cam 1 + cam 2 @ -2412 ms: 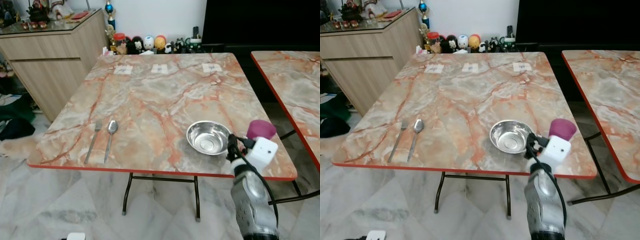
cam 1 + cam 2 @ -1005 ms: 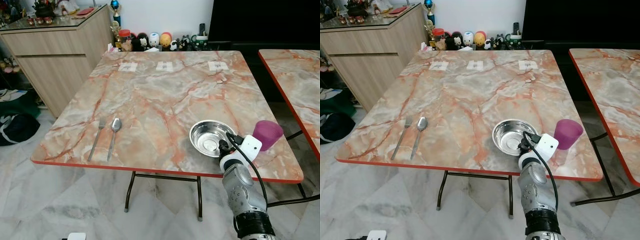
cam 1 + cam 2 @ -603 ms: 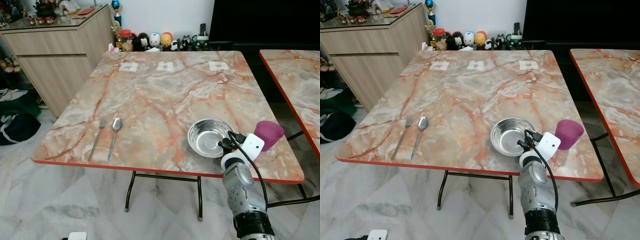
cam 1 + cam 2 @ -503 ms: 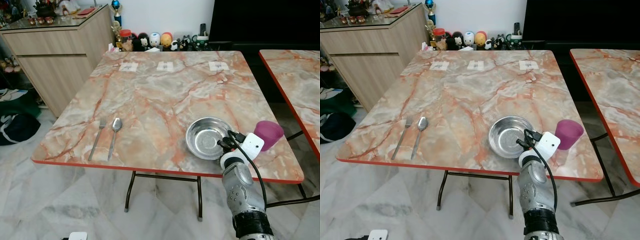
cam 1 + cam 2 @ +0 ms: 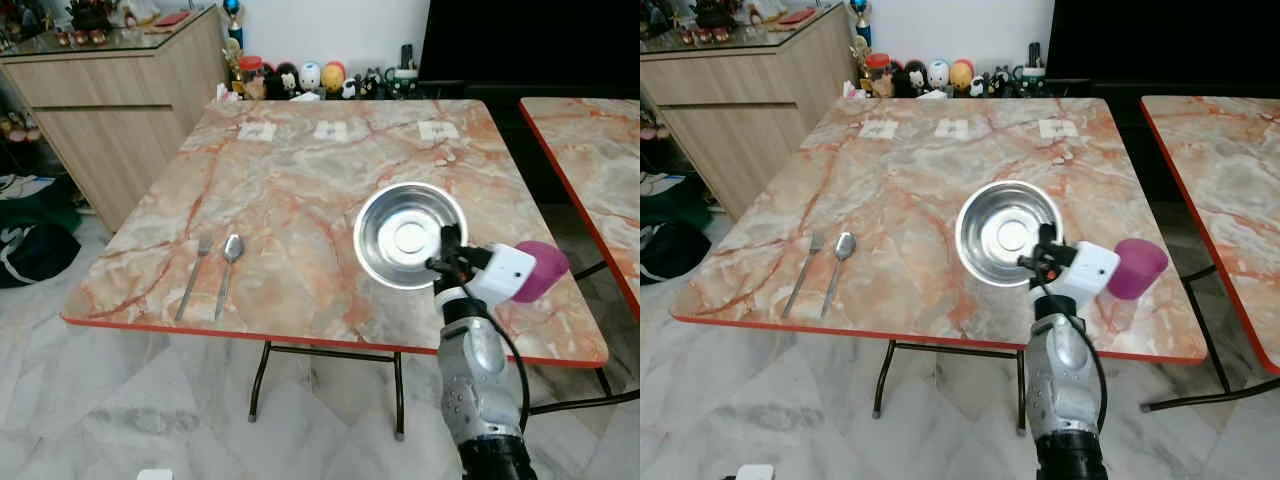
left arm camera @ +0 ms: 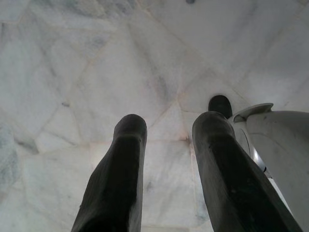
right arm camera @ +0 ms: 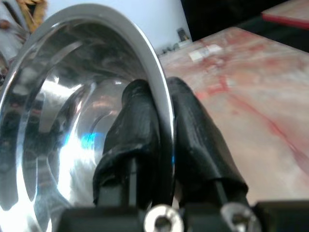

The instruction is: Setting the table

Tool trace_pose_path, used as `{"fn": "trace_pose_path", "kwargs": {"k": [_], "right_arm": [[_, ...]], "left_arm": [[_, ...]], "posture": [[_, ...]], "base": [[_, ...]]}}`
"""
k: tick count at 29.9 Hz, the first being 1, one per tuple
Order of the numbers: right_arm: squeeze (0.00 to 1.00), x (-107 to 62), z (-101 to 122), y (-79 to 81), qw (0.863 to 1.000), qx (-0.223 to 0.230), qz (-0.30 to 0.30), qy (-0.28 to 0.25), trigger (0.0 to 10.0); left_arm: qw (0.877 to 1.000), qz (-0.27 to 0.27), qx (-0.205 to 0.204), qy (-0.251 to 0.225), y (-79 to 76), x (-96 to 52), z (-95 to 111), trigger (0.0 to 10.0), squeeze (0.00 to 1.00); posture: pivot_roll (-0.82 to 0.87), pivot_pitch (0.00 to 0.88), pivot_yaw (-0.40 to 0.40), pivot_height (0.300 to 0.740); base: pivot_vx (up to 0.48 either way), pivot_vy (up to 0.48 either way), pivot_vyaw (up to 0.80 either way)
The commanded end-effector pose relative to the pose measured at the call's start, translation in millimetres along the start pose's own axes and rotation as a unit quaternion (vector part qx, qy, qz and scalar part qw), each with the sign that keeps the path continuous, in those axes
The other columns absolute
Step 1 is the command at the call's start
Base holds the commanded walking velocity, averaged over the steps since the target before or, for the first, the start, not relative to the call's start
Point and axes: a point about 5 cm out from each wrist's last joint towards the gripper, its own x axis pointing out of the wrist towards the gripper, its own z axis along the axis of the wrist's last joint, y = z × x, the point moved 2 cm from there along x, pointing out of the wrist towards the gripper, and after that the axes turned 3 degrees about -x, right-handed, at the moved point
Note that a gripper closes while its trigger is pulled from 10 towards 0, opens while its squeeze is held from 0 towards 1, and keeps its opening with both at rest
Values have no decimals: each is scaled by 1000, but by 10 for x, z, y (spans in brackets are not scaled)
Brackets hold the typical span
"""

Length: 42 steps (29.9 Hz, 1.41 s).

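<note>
While the right gripper was clamped on the steel bowl's rim, lifted and tilted, transfer beside the fork and spoon appeared to remain; the left gripper hung parted.

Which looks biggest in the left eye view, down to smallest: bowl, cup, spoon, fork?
1. Bowl, held tilted off the table by the right fingers, so nearness may enlarge it.
2. Fork and spoon: about alike in length.
3. Cup, partly hidden behind the wrist.

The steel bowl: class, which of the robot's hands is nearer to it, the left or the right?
Right. The right hand pinches the bowl by its rim, lifted and tilted above the table. The left hand hangs over the floor, away from it.
</note>
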Motion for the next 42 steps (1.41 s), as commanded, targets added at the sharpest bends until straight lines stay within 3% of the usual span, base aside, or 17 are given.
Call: {"fn": "trace_pose_path", "kwargs": {"k": [1, 10, 13, 23, 31, 42], "right_arm": [[0, 5, 101, 119, 999, -11, 27, -27, 10000], [0, -5, 189, 180, 998, -19, 31, -59, 10000], [0, 24, 257, 172, 996, -40, 35, -72, 10000], [0, 72, 375, 125, 992, -69, 36, -99, 10000], [0, 55, 367, 246, 990, -74, 55, -106, 10000], [0, 98, 407, 236, 988, -87, 54, -118, 10000]], "left_arm": [[1000, 5, 0, 4, 18, -7, -29, 10000, 0], [1000, -2, -13, 2, -35, -3, -29, 10000, 0], [999, 0, -41, -2, -37, -3, -26, 10000, 0], [999, -4, -31, -6, -102, 14, 23, 10000, 0], [1000, -4, -29, 1, -121, 7, -22, 10000, 0], [1000, -1, -30, 0, -124, 6, -24, 10000, 0]], "posture": [[-61, 0, 38, 740], [-65, 0, 36, 740], [-70, 0, 33, 740], [-70, 0, 28, 740], [-67, 0, 27, 740], [-70, 0, 25, 740]], "base": [[0, 0, 0], [0, 0, 0], [0, 0, -267], [0, 0, -474], [0, -407, 0], [0, -416, 0]]}}
